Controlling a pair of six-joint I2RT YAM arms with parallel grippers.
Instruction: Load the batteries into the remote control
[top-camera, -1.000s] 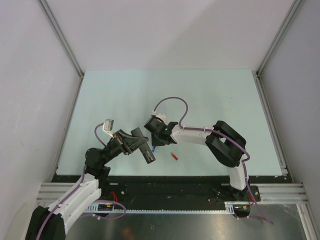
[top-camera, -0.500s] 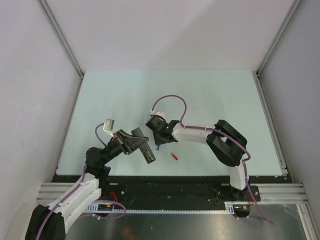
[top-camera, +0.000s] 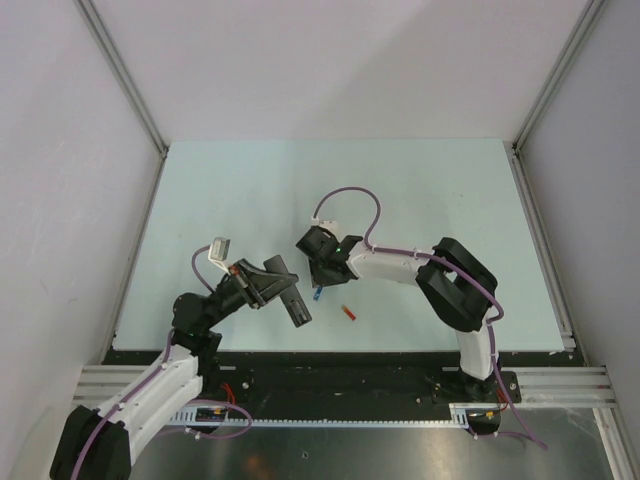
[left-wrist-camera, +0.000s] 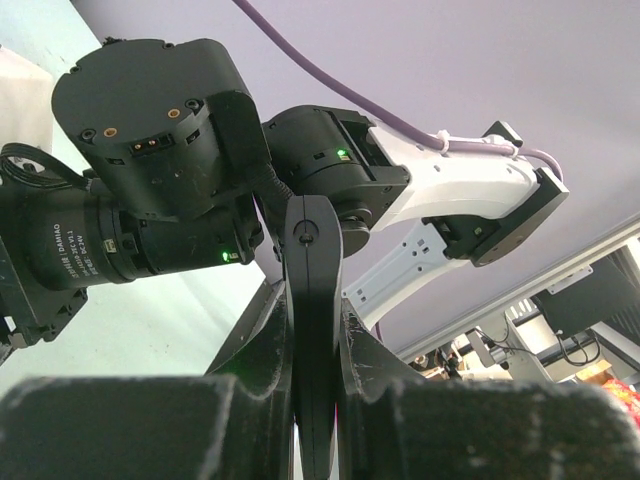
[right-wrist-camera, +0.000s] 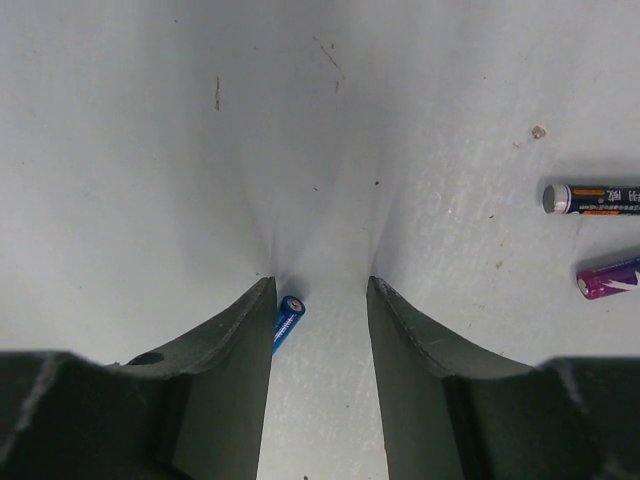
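My left jaws clamp the slim matte-black plastic remote control (left-wrist-camera: 312, 280); right jaws gape, seemingly straddling a blue cylindrical battery (right-wrist-camera: 288, 318).

Pale mint tabletop (top-camera: 250, 200), faintly speckled. Matte black remote (left-wrist-camera: 313, 320). Bright blue battery (right-wrist-camera: 288, 317); red-orange battery (top-camera: 348, 313); at right, black battery (right-wrist-camera: 590, 198), orange-striped; purple battery (right-wrist-camera: 612, 277), white-marked. Purple cable (top-camera: 350, 193).

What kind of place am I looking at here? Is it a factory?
Probably a lab test bench rather than a factory: a left arm and a right arm bolted to a pale table, white panels on metal rails boxing it in, and loose batteries.
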